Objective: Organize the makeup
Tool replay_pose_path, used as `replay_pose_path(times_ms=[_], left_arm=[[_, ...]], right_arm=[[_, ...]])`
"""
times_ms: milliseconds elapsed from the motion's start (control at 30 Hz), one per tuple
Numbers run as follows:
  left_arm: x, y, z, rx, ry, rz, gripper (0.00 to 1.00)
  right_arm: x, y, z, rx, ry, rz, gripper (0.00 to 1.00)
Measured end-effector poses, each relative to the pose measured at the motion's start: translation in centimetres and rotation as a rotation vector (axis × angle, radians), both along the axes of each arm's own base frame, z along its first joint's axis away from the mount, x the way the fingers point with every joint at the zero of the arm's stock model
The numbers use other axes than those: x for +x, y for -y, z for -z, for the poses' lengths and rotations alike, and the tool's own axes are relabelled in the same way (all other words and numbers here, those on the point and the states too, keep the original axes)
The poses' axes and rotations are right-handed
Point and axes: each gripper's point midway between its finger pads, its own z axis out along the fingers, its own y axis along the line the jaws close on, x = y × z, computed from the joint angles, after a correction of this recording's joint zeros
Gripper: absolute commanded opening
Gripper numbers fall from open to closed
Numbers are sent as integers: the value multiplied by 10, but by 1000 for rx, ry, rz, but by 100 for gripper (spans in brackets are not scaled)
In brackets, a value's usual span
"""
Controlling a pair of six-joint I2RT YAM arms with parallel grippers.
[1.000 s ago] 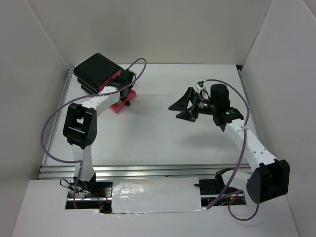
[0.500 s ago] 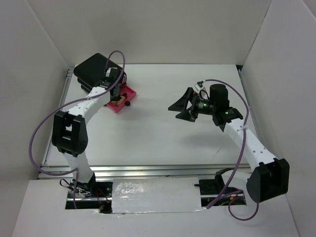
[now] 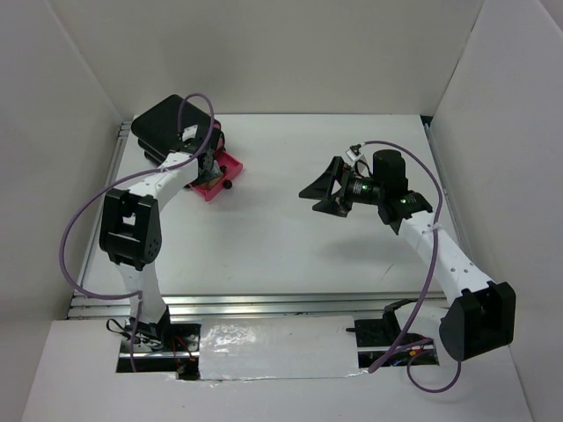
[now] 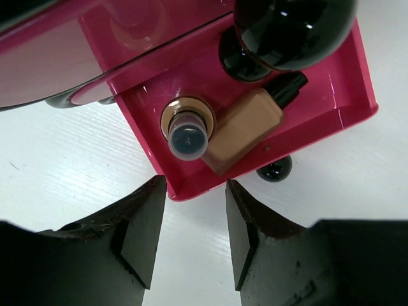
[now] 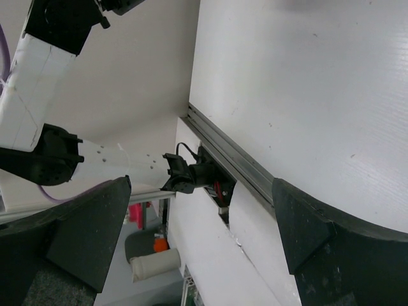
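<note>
progress: looks nearly done, two tan bottles [image 4: 245,127] already in the open pink drawer [image 4: 191,188], right ahead of left fingers [image 4: 140,229] | left fingers: half apart, empty | right fingers [image 5: 83,236]: wide, empty | todo: push drawer shut, I guess

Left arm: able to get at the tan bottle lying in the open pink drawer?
Likely yes: the left end effector hovers open at the drawer rim, and the tan bottle lies uncovered. The second bottle close beside it may crowd one finger.
</note>
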Motion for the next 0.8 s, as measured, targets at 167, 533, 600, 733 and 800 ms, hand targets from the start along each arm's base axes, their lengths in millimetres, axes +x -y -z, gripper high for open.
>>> replay_pose_path(times_ms=[167,533,600,733,800], left_arm=[[3,-5,6,14,6,-43,55],[23,-19,-9,32,95,-93,53],[28,-20,-12,29,106,-98,51],[42,-22,-19,22,134,-107,40],[46,-21,-19,20,139,-109,34]], right_arm=[[0,0,0,0,1,0,100],[1,0,2,-6,2,-4,100],[2,0,4,-8,-4,-5,100],[4,-1,10,-15,-21,-6,100],[5,-1,11,-19,-27,-7,100]])
